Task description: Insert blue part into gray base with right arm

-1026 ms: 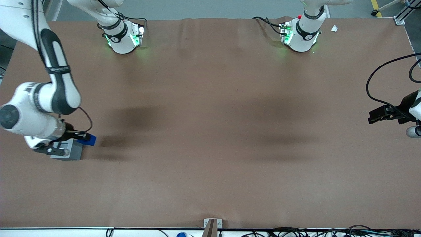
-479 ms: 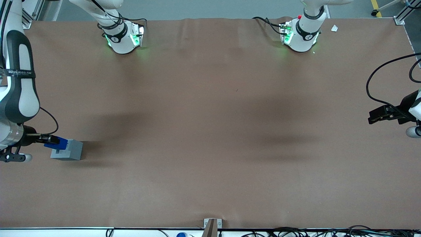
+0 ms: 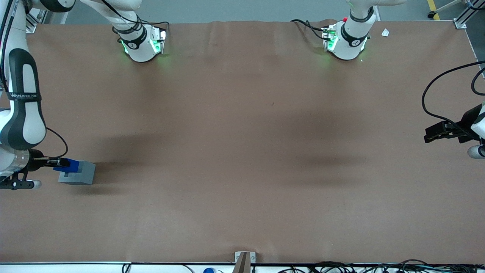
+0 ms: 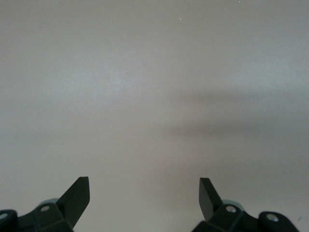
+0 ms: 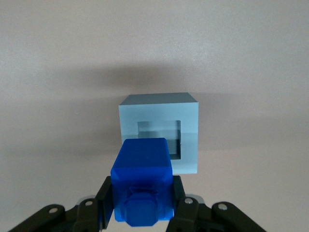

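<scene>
Blue part, clamped in my pincer, hangs off-centre, toward 7 o'clock of the gray base hollow; lowering now risks jamming on the rim.

Robot lab, bench-mounted arm bases, brown table

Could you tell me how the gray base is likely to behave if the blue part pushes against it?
The gray base stands free on the flat table top, so it would probably slide. Being a squat cube, it seems unlikely to tip. The gripper holds the blue part just above its hollow.
</scene>
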